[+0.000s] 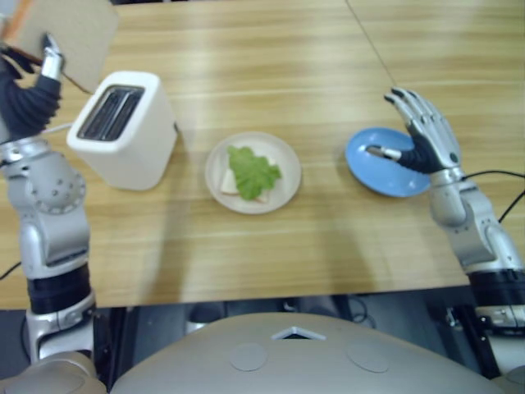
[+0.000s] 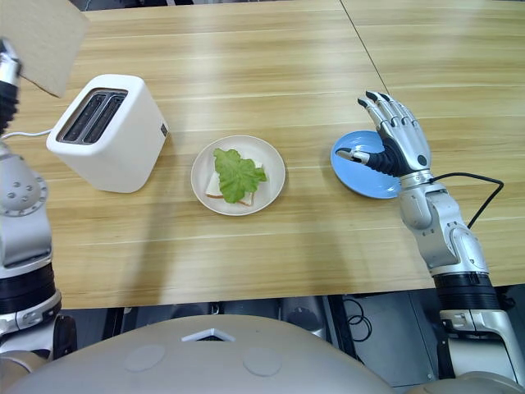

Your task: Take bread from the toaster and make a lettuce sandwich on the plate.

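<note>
A white toaster (image 1: 123, 127) stands at the left of the table, its two slots looking empty. My left hand (image 1: 29, 86) is raised above and to the left of it, shut on a slice of bread (image 1: 70, 37). A white plate (image 1: 253, 171) sits mid-table with a lettuce leaf (image 1: 253, 171) lying on a bread slice (image 1: 227, 184). My right hand (image 2: 394, 139) hovers open over a blue plate (image 2: 361, 172) at the right.
A power cord (image 2: 20, 134) runs left from the toaster. A black cable (image 2: 472, 185) lies by my right forearm. A seam (image 1: 373, 49) between tabletops runs up the right side.
</note>
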Robot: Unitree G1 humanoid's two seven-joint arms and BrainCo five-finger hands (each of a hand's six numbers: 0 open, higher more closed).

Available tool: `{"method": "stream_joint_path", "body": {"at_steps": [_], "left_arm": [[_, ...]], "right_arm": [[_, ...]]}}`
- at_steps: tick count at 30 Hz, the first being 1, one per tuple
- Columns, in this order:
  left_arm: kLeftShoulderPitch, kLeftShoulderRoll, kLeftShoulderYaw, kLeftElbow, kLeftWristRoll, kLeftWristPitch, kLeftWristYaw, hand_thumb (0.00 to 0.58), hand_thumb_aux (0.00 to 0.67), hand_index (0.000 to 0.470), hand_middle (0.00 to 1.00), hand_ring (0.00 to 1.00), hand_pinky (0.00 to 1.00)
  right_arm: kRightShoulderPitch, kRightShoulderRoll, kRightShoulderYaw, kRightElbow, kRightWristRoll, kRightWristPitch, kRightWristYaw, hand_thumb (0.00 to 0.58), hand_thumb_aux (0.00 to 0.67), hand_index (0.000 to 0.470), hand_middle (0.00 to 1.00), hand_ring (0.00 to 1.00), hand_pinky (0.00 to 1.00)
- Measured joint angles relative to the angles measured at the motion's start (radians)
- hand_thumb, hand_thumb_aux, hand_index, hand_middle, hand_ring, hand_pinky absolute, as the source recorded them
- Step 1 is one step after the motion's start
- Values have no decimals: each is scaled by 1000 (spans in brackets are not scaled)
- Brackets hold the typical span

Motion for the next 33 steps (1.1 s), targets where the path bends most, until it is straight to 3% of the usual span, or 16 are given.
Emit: {"method": "stream_joint_path", "body": {"at_steps": [8,12,20,33], "left_arm": [[-55,-165,-180,62,-408,-18,-285,580,670,460,1000,1000,1000],[-53,-233,-312,156,-500,-20,-404,580,670,460,1000,1000,1000],[-71,-235,-403,405,-531,2,-555,580,670,460,1000,1000,1000],[-100,-220,-498,665,-467,41,-653,580,670,460,1000,1000,1000]], "right_arm": [[-6,32,7,24,-6,-2,-1,0,0,0,0,0,0],[-15,35,8,30,-6,-4,-1,0,0,0,0,0,0],[-21,38,11,63,-7,-17,-1,0,0,0,0,0,0],[-22,47,30,65,-8,-21,0,0,0,0,0,0,0]]}}
